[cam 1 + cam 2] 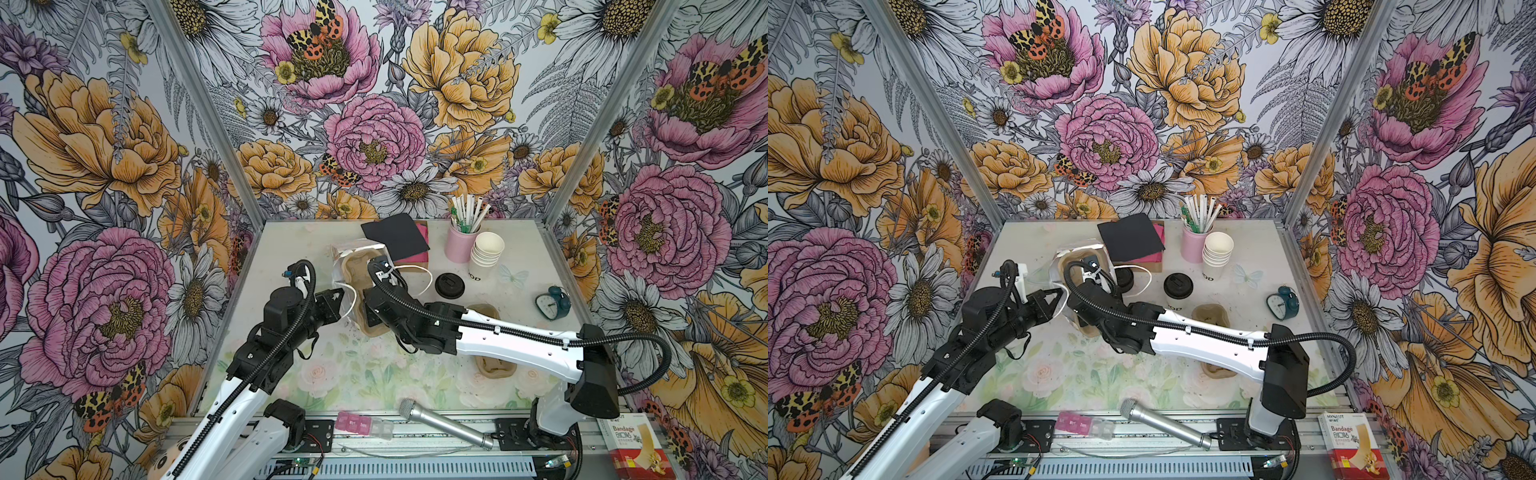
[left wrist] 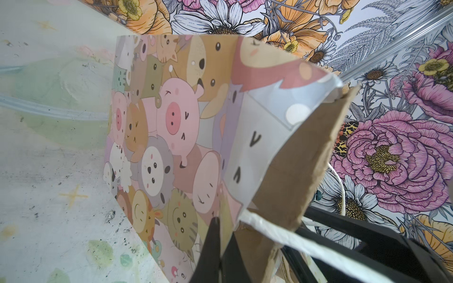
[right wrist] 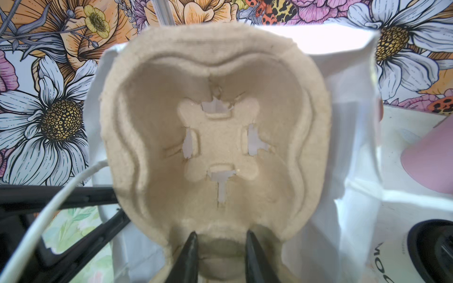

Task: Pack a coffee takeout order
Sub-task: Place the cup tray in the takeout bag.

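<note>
Gripping the pulp tray inside the bag, right pincer partly cropped.

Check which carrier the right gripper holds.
The carrier inside the bag: the right gripper pinches its rim. The spare carrier lies on the table partly under that arm.
</note>
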`<state>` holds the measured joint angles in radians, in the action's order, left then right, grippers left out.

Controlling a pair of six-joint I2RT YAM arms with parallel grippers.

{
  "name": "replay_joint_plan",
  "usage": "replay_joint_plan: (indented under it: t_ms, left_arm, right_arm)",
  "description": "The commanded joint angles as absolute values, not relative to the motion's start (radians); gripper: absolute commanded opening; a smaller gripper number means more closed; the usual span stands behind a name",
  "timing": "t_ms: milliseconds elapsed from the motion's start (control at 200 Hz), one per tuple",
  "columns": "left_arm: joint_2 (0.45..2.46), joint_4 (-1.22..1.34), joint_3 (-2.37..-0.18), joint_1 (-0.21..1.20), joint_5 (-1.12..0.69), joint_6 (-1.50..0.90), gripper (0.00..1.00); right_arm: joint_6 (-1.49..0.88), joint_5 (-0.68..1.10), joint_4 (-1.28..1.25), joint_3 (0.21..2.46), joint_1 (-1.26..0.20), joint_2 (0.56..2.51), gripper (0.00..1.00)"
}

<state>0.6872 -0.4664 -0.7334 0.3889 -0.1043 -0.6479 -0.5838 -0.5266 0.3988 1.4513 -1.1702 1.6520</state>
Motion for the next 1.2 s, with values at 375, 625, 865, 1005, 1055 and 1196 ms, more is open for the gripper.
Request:
replay_joint_plan:
  t_ms: [375, 625, 865, 1005, 1055, 1196]
  left_arm:
    - [0.683, -0.431, -0.727, 0.396, -0.131, -0.655, 0.00]
    - [0.686, -0.426, -0.726, 0.394, -0.136, -0.652, 0.00]
    - [0.698, -0.417, -0.727, 0.398, -0.171, -0.650, 0.00]
    - [0.703, -0.415, -0.726, 0.397, -0.187, -0.644, 0.00]
    - [0.703, -0.415, -0.726, 0.399, -0.189, -0.644, 0.00]
    - [0.700, -0.411, -0.722, 0.399, -0.192, -0.651, 0.00]
  right_arm:
    - [-0.637, -0.472, 0.417, 1.458, -1.168, 1.679, 0.18]
    - [-0.647, -0.474, 0.436, 1.470, -1.163, 1.694, 0.18]
    - [-0.626, -0.523, 0.433, 1.535, -1.142, 1.719, 0.18]
    - [-0.624, -0.520, 0.433, 1.567, -1.126, 1.738, 0.18]
    - [-0.629, -0.530, 0.430, 1.567, -1.124, 1.742, 0.18]
    - [-0.649, -0.545, 0.414, 1.562, -1.114, 1.760, 0.17]
